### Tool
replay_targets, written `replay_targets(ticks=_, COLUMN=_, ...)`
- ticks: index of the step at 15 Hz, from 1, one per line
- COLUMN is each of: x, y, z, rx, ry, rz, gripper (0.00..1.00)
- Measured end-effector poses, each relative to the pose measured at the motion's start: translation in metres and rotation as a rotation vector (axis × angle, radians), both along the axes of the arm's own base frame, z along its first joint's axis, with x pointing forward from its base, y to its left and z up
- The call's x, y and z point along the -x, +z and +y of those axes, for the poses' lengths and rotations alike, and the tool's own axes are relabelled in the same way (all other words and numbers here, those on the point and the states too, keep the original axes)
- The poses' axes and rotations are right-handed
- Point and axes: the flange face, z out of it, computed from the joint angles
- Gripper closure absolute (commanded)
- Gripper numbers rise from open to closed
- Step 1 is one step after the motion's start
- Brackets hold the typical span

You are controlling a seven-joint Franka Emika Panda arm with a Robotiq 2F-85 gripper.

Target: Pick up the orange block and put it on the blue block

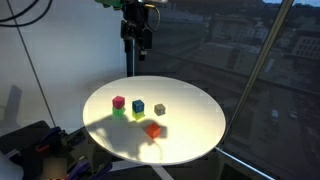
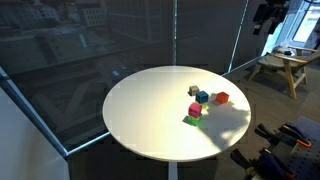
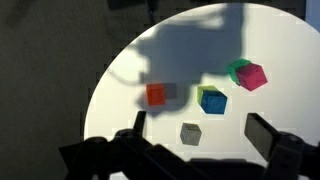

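Note:
The orange block [image 1: 153, 130] sits on the round white table [image 1: 195, 140], nearest the front edge in that exterior view; it also shows in the other exterior view [image 2: 222, 98] and in the wrist view [image 3: 156, 95]. The blue block [image 1: 138, 107] [image 2: 202, 97] [image 3: 212, 101] stands a short way from it, with a yellow block touching it. My gripper [image 1: 143, 42] [image 2: 267, 17] hangs high above the table, open and empty. In the wrist view its fingers [image 3: 200, 135] frame the grey cube far below.
A pink cube [image 1: 119, 102] [image 3: 251, 76] sits on a green piece next to the blue block. A grey cube [image 1: 160, 108] [image 3: 190, 133] stands apart. Dark windows surround the table. A wooden chair [image 2: 283, 68] stands beyond it.

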Motion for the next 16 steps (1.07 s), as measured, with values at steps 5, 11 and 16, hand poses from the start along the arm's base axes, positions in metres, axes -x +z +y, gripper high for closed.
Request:
replay_targets(ticks=5, x=-0.017, y=-0.013, z=-0.005, rx=0.033, ry=-0.096, rz=-0.042, gripper=0.0)
replay_targets(ticks=11, x=-0.034, y=-0.043, z=-0.01, rx=0.045, ry=-0.129, rz=-0.033, gripper=0.0)
replay_targets(ticks=16, x=-0.043, y=-0.074, z=-0.021, rx=0.052, ry=-0.148, rz=-0.006, gripper=0.0)
